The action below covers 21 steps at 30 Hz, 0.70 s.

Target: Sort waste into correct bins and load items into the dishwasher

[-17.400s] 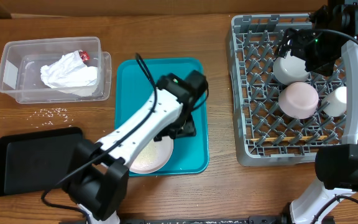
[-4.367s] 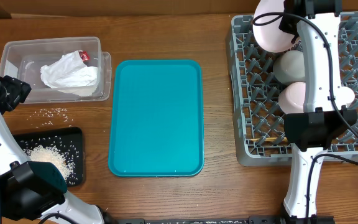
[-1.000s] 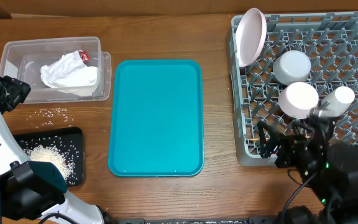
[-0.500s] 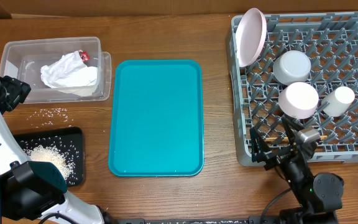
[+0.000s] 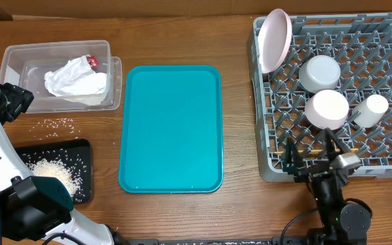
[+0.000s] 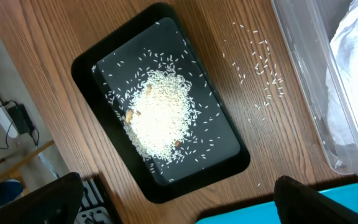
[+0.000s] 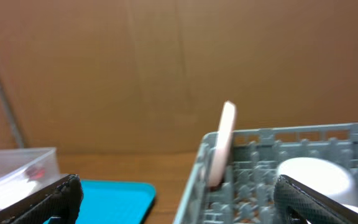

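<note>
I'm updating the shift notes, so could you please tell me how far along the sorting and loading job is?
Done: plate, pink bowl, white bowl and cup sit in the rack; napkin in the clear tub; rice in the black tray. In hand: nothing, left gripper and right gripper open. Left: stray grains on the table.

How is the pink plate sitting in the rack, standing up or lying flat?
Standing up. The plate rests on its edge in a corner of the rack, leaning a little; from the side it looks thin.
</note>
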### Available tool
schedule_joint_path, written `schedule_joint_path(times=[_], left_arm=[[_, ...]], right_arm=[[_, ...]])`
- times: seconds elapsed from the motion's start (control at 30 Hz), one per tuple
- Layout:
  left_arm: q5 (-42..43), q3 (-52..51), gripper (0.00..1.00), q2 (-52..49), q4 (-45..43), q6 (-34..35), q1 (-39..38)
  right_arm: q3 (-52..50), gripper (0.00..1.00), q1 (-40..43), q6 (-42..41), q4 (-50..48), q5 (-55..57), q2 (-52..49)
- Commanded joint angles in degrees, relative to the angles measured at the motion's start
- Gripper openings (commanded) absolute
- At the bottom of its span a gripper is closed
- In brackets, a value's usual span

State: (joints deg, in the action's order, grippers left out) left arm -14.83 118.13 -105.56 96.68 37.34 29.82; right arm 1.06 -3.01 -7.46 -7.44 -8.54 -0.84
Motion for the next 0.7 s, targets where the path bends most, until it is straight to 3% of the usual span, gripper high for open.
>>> schedule_joint_path(times=[0.0,0.3,0.67], left_arm=[[-0.6,0.4,1.0,1.0,0.1,-0.1,0.2],[-0.6,0.4,1.0,1.0,0.1,-0.1,0.2],[-0.6,0.4,1.0,1.0,0.1,-0.1,0.2]], right_arm=[[-0.6,1.0,2.5,0.3,1.9,1.9,0.7],[-0.6,1.0,6.7,0.3,12.6,7.8,0.7],[-0.6,1.0,6.2,1.7,12.3,7.6,0.7]])
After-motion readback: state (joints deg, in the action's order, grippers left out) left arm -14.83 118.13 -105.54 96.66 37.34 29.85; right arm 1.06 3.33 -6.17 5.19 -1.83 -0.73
